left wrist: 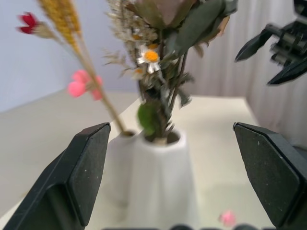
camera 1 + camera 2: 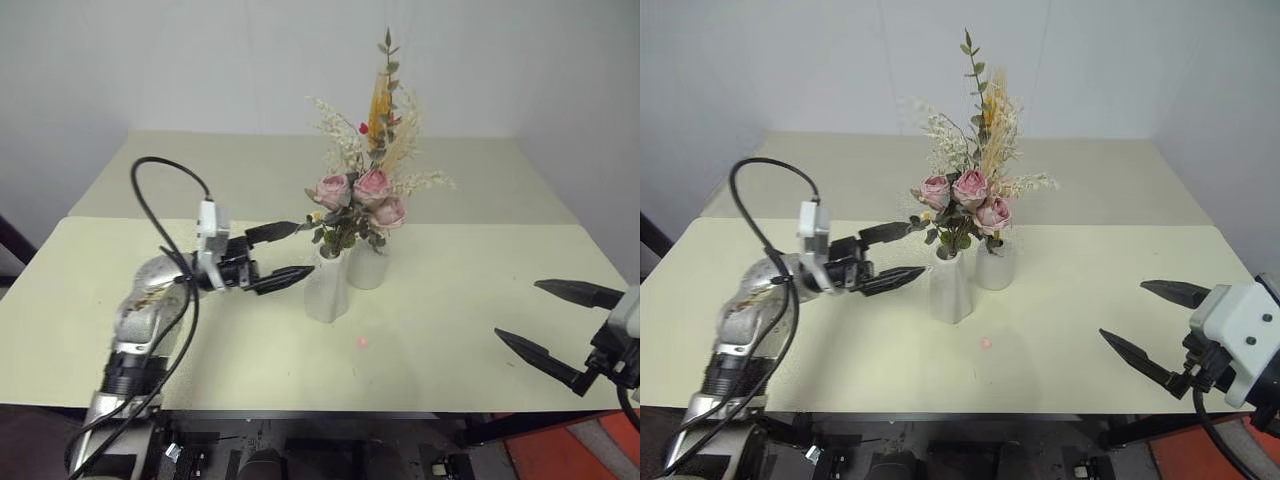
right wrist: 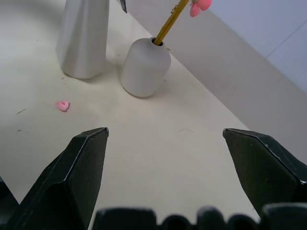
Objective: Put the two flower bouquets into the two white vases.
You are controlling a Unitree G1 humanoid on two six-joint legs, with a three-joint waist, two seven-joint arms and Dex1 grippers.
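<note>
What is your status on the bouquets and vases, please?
Left gripper open beside taller vase. Right gripper open, clear. Rose bouquet in it, yellow bouquet in rounded vase. Loose petal only.

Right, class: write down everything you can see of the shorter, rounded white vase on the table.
The rounded vase is matte white, ceramic by its look, dome-shaped with a small dark mouth. It stands upright on the pale table, close beside the taller vase; whether they touch is unclear. Golden-yellow stalks rise tilted from its mouth. No claw touches it.
</note>
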